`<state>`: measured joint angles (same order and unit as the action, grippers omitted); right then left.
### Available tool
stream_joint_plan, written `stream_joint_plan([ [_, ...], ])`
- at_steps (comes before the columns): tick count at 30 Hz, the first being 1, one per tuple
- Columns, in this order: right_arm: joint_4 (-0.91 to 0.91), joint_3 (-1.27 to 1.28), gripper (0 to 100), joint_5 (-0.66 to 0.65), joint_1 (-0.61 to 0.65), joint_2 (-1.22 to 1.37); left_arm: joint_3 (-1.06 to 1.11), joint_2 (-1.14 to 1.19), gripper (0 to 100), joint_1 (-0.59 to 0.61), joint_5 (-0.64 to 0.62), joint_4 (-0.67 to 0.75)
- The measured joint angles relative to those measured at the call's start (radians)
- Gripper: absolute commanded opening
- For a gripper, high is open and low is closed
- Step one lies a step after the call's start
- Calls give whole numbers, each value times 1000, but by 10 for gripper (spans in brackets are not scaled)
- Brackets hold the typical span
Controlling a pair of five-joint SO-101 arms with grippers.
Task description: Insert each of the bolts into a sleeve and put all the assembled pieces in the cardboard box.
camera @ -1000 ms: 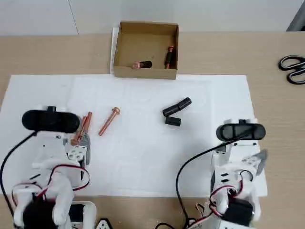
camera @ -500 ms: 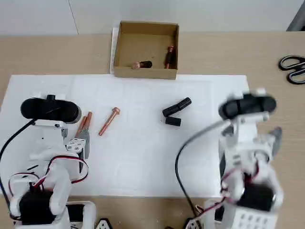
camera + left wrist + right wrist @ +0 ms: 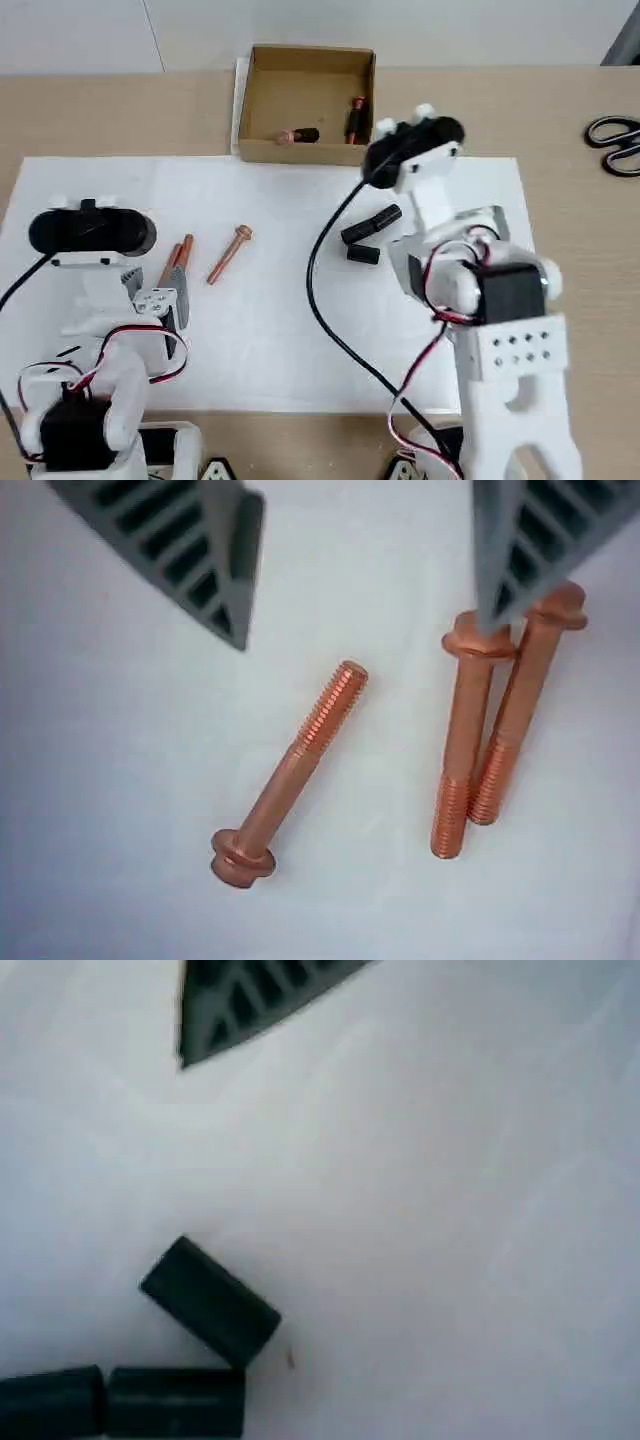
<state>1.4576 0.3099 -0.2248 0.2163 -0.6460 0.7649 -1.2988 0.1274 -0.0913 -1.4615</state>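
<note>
Right arm point(image 3: 480, 290) has swung up by the mid-frame sleeves point(image 3: 371, 224), grip hidden. Left gripper point(image 3: 365, 625), wide, hangs over bolts point(image 3: 290, 770) inside the sheet's point(image 3: 300, 340) left edge.

Three loose bolts point(image 3: 229, 254), three black sleeves point(image 3: 371, 224), two assembled pieces point(image 3: 298, 136), one cardboard box point(image 3: 300, 152), one pair of scissors point(image 3: 615, 142).

cardboard box point(image 3: 308, 60) up at 12 o'clock has two assembled pieces point(image 3: 297, 136) inside. three loose copper bolts point(image 3: 229, 254) lying flat around 9, three black sleeves point(image 3: 371, 224) mid-sheet, 3 o'clock side.
</note>
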Motion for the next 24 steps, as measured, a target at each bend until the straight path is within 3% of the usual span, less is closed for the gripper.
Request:
stream_joint_plan([
  [10,226,-451,381,0,8,545,0,0,141,0,-14,0],
  [18,238,-574,142,-18,69,743,0,0,141,0,-14,0],
  [24,218,-574,121,-21,126,810,0,0,141,0,-26,0],
])
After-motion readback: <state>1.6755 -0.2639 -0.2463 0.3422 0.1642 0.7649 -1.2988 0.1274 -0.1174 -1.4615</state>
